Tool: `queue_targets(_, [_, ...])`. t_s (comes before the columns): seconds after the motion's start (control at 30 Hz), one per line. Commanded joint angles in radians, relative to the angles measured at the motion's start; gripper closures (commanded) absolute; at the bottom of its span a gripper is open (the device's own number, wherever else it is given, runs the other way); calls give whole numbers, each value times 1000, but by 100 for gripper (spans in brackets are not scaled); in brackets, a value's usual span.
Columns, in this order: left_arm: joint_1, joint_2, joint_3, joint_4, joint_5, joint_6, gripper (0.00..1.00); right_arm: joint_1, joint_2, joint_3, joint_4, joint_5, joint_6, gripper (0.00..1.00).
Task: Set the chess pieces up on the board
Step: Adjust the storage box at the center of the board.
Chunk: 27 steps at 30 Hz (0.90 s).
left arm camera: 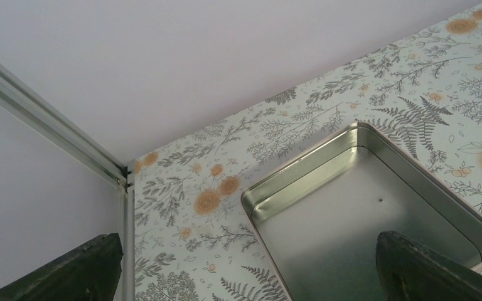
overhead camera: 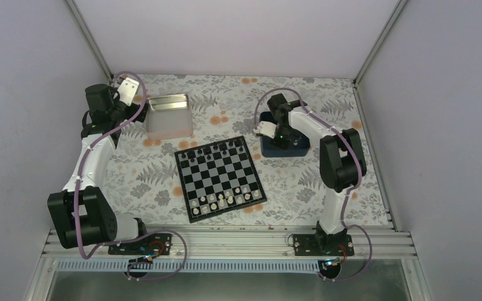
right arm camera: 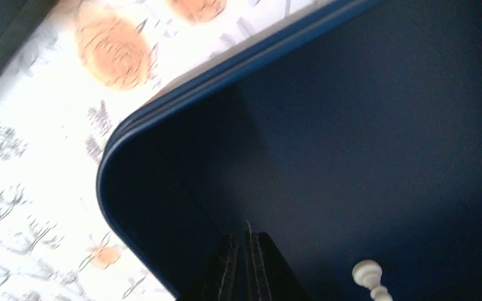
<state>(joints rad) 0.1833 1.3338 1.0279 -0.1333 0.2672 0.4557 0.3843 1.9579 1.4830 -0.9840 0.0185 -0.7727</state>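
Chess pieces (overhead camera: 223,200) in cream are standing along the near two rows of the board (overhead camera: 221,179), too small to count, so the setup is looking well along but not finished. Black pieces (overhead camera: 213,150) are lining the far edge. The right gripper (right arm camera: 246,251) is hovering inside the dark blue tray (right arm camera: 383,125), fingers pressed together on nothing I can make out, and one loose cream piece (right arm camera: 370,281) is lying just beside them, waiting to be placed. The left gripper (left arm camera: 249,241) is hanging spread wide beside the silver tin (left arm camera: 351,213), which is looking empty apart from a tiny speck.
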Motion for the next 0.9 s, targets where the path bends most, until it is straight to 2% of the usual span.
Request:
queue_targets(0.0, [5, -19, 4, 1, 28, -14, 0, -18, -108, -82, -27, -6, 29, 94])
queue_targets(0.5, [5, -16, 14, -8, 45, -18, 0, -156, -327, -338, -9, 43, 47, 95])
queue_targets(0.87, [5, -43, 7, -10, 49, -22, 0, -283, -256, -341, 109, 121, 30, 95])
